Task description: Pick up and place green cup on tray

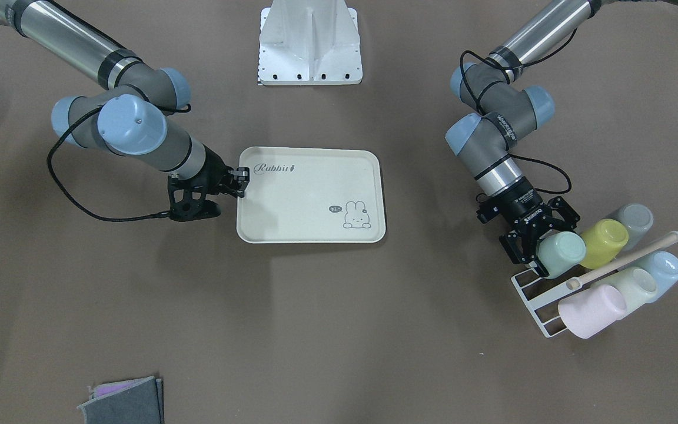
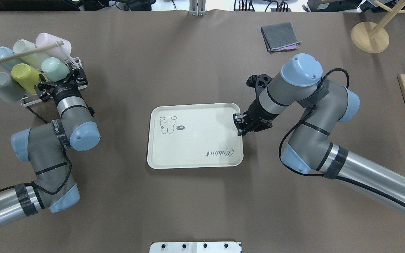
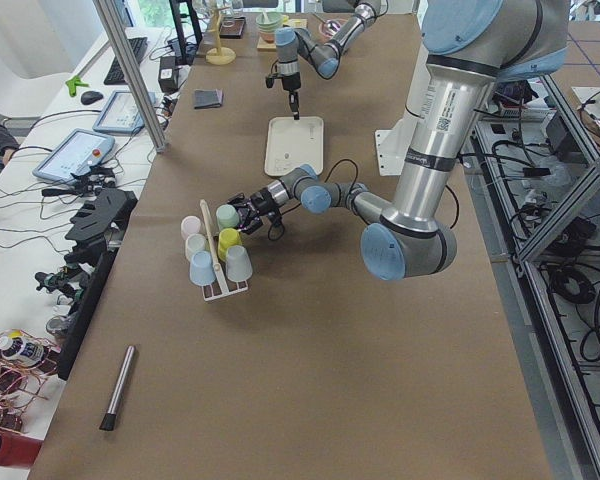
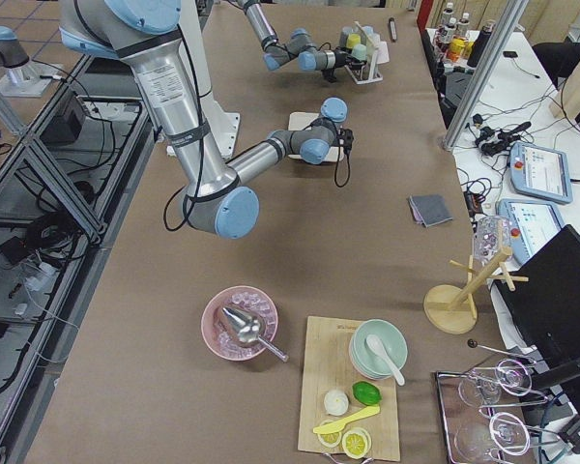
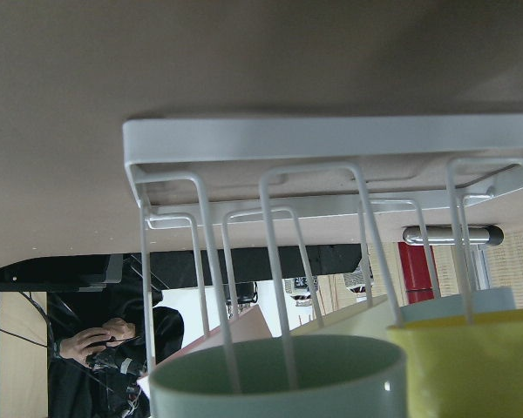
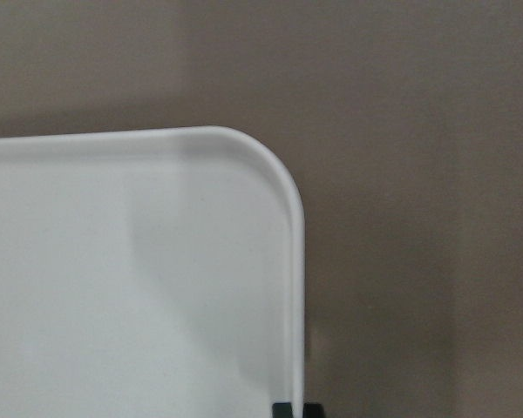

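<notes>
there, green cup (image 1: 562,253) on white rack (image 5: 331,138)

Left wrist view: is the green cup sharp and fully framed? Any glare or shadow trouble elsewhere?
Left wrist view: green cup slightly soft, cut off by the bottom edge, wire rack sharper; right wrist view: faint shadow across the tray, no glare; front-facing view: even light, soft-edged shadows only.

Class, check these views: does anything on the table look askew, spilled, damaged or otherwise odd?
Nothing stands out. The green cup and the other cups lie tilted on the white wire rack, but the rack holds them so. The tray is bare, held by its edge in the right gripper. No spill or damage shows.
</notes>
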{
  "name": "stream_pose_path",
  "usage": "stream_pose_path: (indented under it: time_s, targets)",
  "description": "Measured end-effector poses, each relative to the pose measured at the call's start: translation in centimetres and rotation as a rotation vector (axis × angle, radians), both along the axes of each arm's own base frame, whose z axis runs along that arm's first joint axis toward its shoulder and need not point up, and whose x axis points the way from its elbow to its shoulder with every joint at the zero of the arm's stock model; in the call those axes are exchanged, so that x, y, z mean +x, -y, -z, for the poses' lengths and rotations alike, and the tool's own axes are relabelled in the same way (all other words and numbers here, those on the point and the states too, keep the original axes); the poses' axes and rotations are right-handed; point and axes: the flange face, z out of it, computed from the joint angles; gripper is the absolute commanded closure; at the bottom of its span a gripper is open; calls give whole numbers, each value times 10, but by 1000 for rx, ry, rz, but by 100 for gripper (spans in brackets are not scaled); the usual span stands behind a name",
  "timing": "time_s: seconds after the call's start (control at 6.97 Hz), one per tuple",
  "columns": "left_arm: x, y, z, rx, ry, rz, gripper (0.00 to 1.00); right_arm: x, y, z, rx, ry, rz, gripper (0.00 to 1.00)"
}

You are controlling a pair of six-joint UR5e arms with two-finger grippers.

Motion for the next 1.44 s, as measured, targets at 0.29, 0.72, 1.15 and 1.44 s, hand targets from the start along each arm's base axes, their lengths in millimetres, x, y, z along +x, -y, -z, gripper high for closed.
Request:
stream_pose_path:
  time_s: [0.29,0.72,1.15,1.44]
  targets:
    - [6,4,-2,9,2,3,2,-20,-13,18,34,14,9,100]
    - [8,6,-2,12,5,5,35,-32,-27,17,58,16,40,100]
    - [9,6,-2,13,5,6,35,-17,-22,-1,57,1,27,100]
    - [8,6,-1,13,5,5,35,-12,-22,-9,60,-5,27,100]
